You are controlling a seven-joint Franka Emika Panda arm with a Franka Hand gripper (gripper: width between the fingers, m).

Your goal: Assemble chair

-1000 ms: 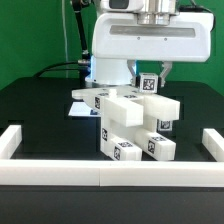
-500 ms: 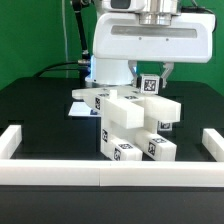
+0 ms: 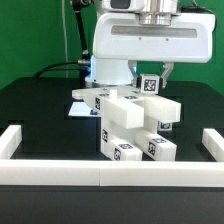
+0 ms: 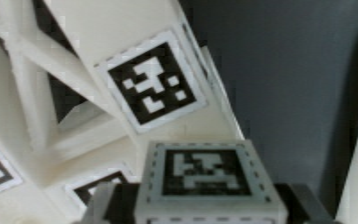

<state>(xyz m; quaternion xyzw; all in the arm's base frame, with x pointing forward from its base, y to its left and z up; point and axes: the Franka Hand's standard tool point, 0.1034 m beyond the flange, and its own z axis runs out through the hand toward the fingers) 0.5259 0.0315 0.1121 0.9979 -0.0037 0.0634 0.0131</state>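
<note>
The partly built chair [image 3: 135, 125] is a cluster of blocky white tagged parts in the middle of the black table. My gripper [image 3: 151, 73] hangs straight above its back and is shut on a small white tagged chair part [image 3: 150, 84] that sits on top of the assembly. In the wrist view that part [image 4: 201, 175] shows between my two dark fingers [image 4: 123, 203], with my gripper [image 4: 206, 205] closed on its sides. Beyond it are slanted white chair pieces with a large tag [image 4: 155, 80].
White border rails run along the front [image 3: 110, 176], the exterior view's left [image 3: 18, 141] and right [image 3: 212, 141]. A flat white sheet [image 3: 76, 111] lies behind the chair on the left. The robot's white body [image 3: 140, 45] fills the space above.
</note>
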